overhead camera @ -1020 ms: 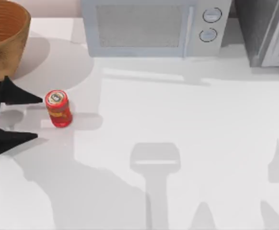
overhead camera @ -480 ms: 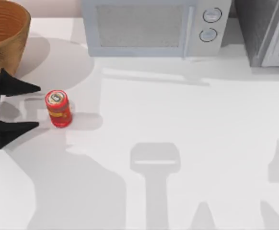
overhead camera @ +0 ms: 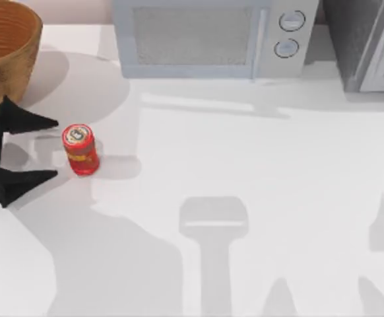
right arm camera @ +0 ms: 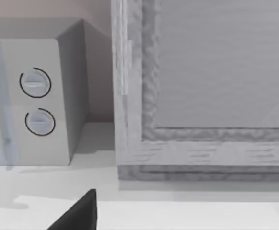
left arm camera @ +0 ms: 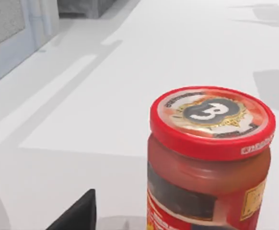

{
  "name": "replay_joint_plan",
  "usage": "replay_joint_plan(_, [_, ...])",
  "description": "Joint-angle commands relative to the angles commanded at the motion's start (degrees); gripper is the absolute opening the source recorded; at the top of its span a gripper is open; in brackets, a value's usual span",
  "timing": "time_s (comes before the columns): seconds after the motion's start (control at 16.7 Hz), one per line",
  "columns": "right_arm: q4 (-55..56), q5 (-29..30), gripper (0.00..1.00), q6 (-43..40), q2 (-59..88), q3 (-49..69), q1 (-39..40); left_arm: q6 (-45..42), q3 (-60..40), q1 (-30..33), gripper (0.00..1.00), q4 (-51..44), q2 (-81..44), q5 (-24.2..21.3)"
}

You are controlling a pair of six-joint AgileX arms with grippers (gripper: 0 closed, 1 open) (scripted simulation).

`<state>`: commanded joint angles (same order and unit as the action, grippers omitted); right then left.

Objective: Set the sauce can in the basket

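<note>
Your left tool (overhead camera: 52,148) sits at the table's left edge in the top view, its two dark fingers spread wide and pointing toward the sauce can (overhead camera: 80,150), which stands upright just beside the fingertips, apart from them and not yet between them. In the left wrist view the can (left arm camera: 210,158) looms close, red lid uppermost, with one dark fingertip (left arm camera: 77,215) low beside it and no contact visible. The basket (overhead camera: 7,49) occupies the far left corner of the table (overhead camera: 258,165), well apart from the can, and nothing lies in the part of it you can see. By my judgement the task is at the approach stage: no grasp is made, and closing on the can, lifting it, carrying it to the basket and releasing it all remain. Your right arm is parked; its wrist view shows one dark fingertip (right arm camera: 77,215) facing a microwave (right arm camera: 34,100), and you cannot tell how that tool stands. Count: one sauce can, one basket, one microwave (overhead camera: 212,36), and one grey appliance (overhead camera: 367,43) at the far right.
</note>
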<state>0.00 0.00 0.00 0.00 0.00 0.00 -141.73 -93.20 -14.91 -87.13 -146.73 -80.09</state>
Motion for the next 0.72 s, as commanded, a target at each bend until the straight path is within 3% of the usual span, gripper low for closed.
replay_joint_plan(0.72, [0.0,0.0,1.00,0.0,0.0,0.0,0.0,29.9,11.8,6.0,1.00,37.2,4.3,-3.6])
